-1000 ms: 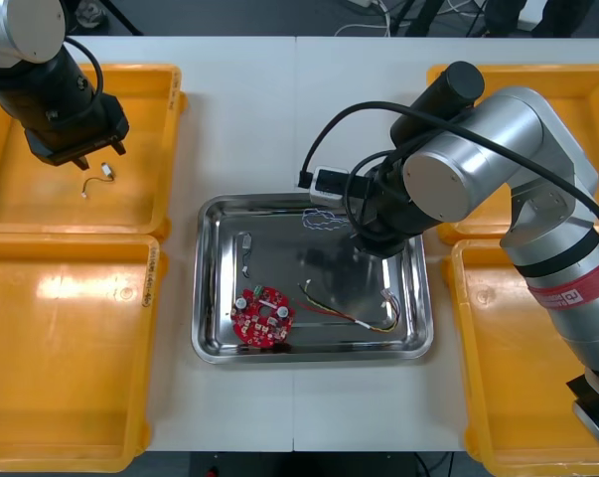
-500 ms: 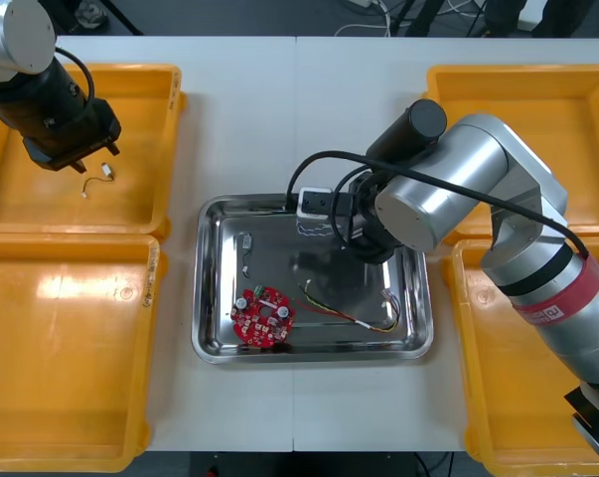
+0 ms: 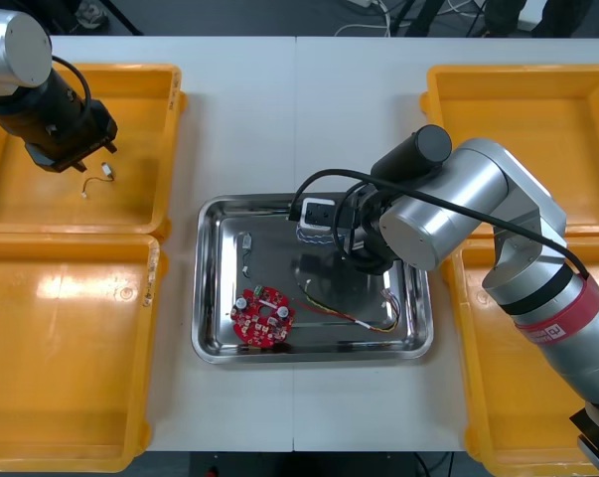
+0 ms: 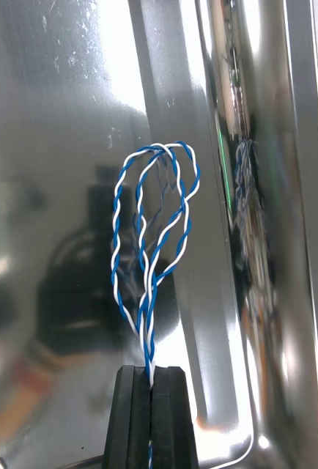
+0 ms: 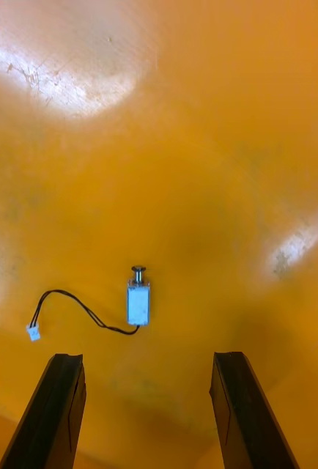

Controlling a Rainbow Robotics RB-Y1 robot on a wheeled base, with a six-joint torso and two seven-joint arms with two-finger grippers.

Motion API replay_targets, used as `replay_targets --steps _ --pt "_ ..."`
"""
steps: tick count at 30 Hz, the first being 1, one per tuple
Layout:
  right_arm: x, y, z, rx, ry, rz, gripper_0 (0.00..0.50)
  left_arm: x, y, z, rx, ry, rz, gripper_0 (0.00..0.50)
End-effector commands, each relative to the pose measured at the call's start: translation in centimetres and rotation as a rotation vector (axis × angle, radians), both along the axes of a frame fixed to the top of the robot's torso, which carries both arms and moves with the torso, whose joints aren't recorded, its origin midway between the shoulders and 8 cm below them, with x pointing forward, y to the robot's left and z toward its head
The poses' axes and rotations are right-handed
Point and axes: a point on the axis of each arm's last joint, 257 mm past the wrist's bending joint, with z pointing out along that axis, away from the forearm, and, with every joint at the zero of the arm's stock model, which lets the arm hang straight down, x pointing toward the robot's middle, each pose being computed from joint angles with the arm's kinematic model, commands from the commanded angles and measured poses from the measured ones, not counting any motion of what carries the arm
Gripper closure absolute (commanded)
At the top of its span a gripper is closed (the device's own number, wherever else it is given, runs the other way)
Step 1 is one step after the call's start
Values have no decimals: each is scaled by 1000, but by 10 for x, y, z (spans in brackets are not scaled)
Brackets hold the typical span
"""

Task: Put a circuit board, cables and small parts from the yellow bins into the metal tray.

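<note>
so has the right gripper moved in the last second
Yes. The right gripper, shut on the blue and white cable, has moved mostly down, staying near the metal tray's far rim.

Tray: the rectangular metal tray is bare polished steel, mirror-bright and finely scratched.
Bins: the yellow plastic bins are smooth and glossy, with white glare patches.
Cable: the twisted blue and white cable has smooth, slightly shiny insulation.
Board: the round red circuit board has a red face with silvery spots.
Part: the small metal part has a pale dull body and a shiny tip.
Grippers: the right gripper and left gripper have matt black fingers.
Table: the light table is matt.
</note>
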Motion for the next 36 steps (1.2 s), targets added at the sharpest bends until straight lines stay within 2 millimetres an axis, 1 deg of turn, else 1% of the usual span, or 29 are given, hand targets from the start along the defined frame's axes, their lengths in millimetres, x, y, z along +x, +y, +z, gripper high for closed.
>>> replay_targets --steps 1,7,8,10,11,12,21,24,26,27,29,30,32,35,36 --pt "1 2 0 -2 -27 21 500 17 -9 21 41 -54 -73 0" --pt "2 -3 0 -8 -32 15 497 15 -13 10 49 -34 -87 0" --pt "3 -4 0 -8 -33 13 412 15 -13 9 49 -31 -87 0" --pt "4 -5 2 -10 -38 12 99 14 -13 6 54 -25 -94 0" --pt "4 -5 0 -12 -36 10 37 13 -13 4 53 -23 -96 0" --pt "4 -6 0 -12 -37 6 0 14 -14 3 53 -26 -98 0" --pt "9 -14 8 7 -30 -23 0 16 -16 -5 72 -34 -122 0" --pt "9 -21 18 6 0 -47 0 17 -16 -9 74 -37 -124 0" --pt "8 -28 31 8 33 -72 0 16 -15 -13 71 -34 -124 0" --pt "8 -30 34 7 41 -79 0 16 -16 -13 71 -36 -126 0" --pt "7 -38 51 11 76 -107 0 16 -14 -18 74 -37 -131 0" --pt "6 -41 54 12 87 -115 0 16 -14 -18 76 -38 -133 0" --pt "3 -50 69 17 122 -146 0 16 -15 -21 85 -37 -142 0" --pt "-4 -63 84 50 182 -220 0 16 -15 -25 91 -37 -144 0" --pt "-6 -64 87 60 193 -231 0 16 -15 -25 91 -37 -145 0"
